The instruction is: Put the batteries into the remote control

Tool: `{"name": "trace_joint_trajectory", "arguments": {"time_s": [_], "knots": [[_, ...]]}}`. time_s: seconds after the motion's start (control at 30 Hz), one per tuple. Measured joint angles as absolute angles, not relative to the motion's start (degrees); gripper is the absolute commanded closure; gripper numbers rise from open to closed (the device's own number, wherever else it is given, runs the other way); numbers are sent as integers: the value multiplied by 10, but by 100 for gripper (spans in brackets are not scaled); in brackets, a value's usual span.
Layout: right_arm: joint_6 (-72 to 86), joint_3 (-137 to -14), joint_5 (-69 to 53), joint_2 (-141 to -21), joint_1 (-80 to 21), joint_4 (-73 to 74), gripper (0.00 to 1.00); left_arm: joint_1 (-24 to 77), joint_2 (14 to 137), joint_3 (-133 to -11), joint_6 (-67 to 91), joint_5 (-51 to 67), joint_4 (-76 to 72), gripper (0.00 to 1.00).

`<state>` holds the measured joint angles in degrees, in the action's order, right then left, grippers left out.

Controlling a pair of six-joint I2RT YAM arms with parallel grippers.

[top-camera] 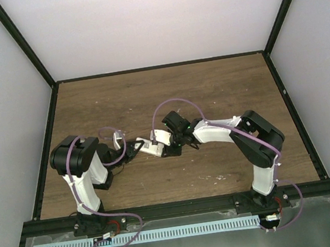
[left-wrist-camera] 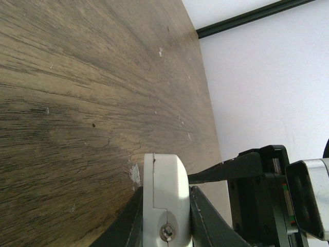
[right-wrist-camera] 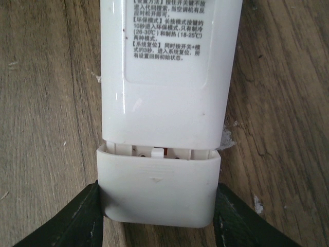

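White plastic: remote control [right-wrist-camera: 169,92], printed back showing;
My left gripper [left-wrist-camera: 165,221]: clamps its end;
My right gripper [right-wrist-camera: 157,218]: pinches battery cover [right-wrist-camera: 157,193];
Progress: cover nearly home, gap left.

Scuffed wooden table [top-camera: 167,92]; white walls [top-camera: 156,14]
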<state>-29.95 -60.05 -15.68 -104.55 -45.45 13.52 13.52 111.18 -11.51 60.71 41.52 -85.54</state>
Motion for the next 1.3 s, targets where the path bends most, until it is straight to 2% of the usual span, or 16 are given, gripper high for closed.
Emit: {"name": "trace_joint_trajectory", "arguments": {"time_s": [0.5, 1.1, 1.3], "knots": [[-302, -611, -161, -1058, -448, 135, 61, 135, 1114, -115, 609, 408, -858, 100], [-304, -611, -169, -1064, -439, 132, 43, 134, 1118, -116, 611, 406, -868, 100], [-304, -611, -169, -1064, -437, 132, 40, 134, 1118, -116, 611, 408, -868, 100]]}}
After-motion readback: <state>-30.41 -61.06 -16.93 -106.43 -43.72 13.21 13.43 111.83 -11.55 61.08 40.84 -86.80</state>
